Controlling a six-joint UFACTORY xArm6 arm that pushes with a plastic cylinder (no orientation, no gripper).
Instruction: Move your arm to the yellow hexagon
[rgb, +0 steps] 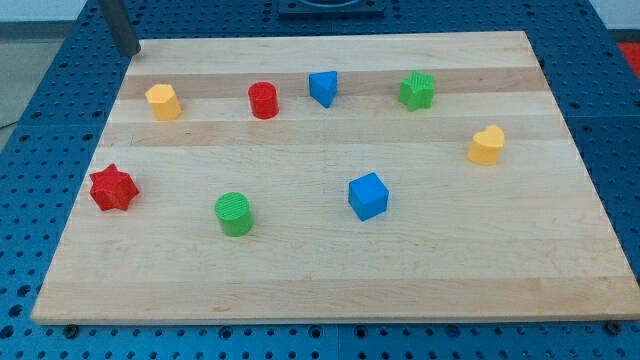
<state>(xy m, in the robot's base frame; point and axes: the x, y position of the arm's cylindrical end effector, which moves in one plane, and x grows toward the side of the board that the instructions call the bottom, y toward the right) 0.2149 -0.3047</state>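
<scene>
The yellow hexagon (163, 101) stands on the wooden board near the view's top left. My tip (130, 52) is at the board's top left corner, up and a little to the left of the yellow hexagon, with a clear gap between them. A red cylinder (263, 100) stands to the hexagon's right in the same row.
A blue triangular block (323, 87) and a green star (417, 90) stand along the top row. A yellow heart (487, 145) is at the right. A red star (112, 188), a green cylinder (234, 214) and a blue cube (367, 195) stand lower. The board (330, 290) lies on a blue perforated table.
</scene>
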